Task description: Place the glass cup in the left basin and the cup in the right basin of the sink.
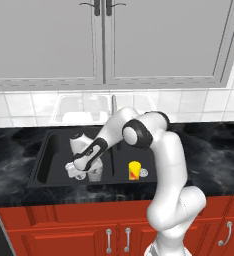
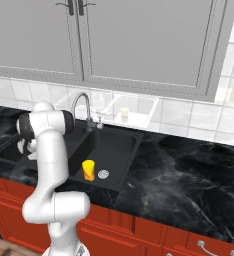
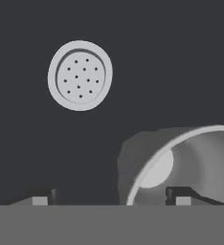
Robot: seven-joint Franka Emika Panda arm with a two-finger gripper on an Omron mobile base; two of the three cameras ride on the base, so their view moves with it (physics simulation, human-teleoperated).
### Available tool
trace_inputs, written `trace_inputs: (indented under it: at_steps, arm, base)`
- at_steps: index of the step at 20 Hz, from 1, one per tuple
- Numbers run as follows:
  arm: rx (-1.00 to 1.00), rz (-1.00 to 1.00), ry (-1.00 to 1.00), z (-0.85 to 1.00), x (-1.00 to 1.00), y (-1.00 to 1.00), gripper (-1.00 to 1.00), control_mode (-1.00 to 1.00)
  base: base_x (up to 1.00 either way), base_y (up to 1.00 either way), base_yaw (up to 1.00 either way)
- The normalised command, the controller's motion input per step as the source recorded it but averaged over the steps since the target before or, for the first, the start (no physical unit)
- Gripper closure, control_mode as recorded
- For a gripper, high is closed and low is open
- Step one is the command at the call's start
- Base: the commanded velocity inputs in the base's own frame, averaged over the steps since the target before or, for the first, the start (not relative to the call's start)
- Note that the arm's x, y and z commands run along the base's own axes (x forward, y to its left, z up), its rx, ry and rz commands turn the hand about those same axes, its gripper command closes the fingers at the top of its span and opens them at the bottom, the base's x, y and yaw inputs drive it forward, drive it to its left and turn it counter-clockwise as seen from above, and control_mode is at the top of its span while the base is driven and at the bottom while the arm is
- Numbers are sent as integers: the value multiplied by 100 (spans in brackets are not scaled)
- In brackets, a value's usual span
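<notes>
A: Going from the left, what stands in the sink [image 1: 49, 150]?

B: It is a matte black sink with two bowls, set in a black marbled tabletop [image 1: 214, 150]. In the left basin [image 1: 56, 162] the hand [image 1: 75, 172] is low, close to the floor of the bowl. The glass cup [image 1: 94, 173] stands upright just beside it, near the divider.

A: Is the hand closed on the glass cup?

B: No. In the hand view the two dark fingertips [image 3: 181, 195] are wide apart. The rim of the glass cup [image 3: 181, 162] rises between them, nearer to the right tip, and I cannot see a tip pressing on the glass. So the fingers are spread and the cup stands free on the basin floor.

A: And what else is in that view?

B: The round silver drain [image 3: 80, 75] of the left basin, with small holes, up and to the left of the cup.

A: Now the right side?

B: In the right basin [image 1: 149, 160] the cup [image 1: 134, 170] stands upright. It is bright yellow with a red-orange mark on the side. The mark is too small to read; I cannot tell if it is writing. A second silver drain [image 1: 144, 173] lies just beside it.

A: Behind the sink?

B: A curved chrome faucet [image 2: 81, 107], white wall tiles, and grey cabinets [image 1: 104, 40] above. Under the tabletop there are red cabinet doors [image 1: 89, 230] with metal handles. I find no readable label anywhere.
</notes>
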Motion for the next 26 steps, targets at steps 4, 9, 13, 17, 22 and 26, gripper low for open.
trace_inputs:
  at_steps: [4,9,13,17,22,26]
  arm:
    - [0,-8,0,22,-13,0,-100,-100]
    - [0,-7,0,34,-11,0,-100,-100]
    - [0,-8,0,36,-16,0,-100,-100]
    - [0,-8,-3,41,-15,0,-100,-100]
    - [0,-9,-2,42,-17,0,-100,-100]
    - [0,-5,-4,39,-18,-3,-100,-100]
  base:
    - [0,0,0]
    - [0,0,0]
    - [0,0,0]
    - [0,0,0]
    - [0,0,0]
    - [0,0,0]
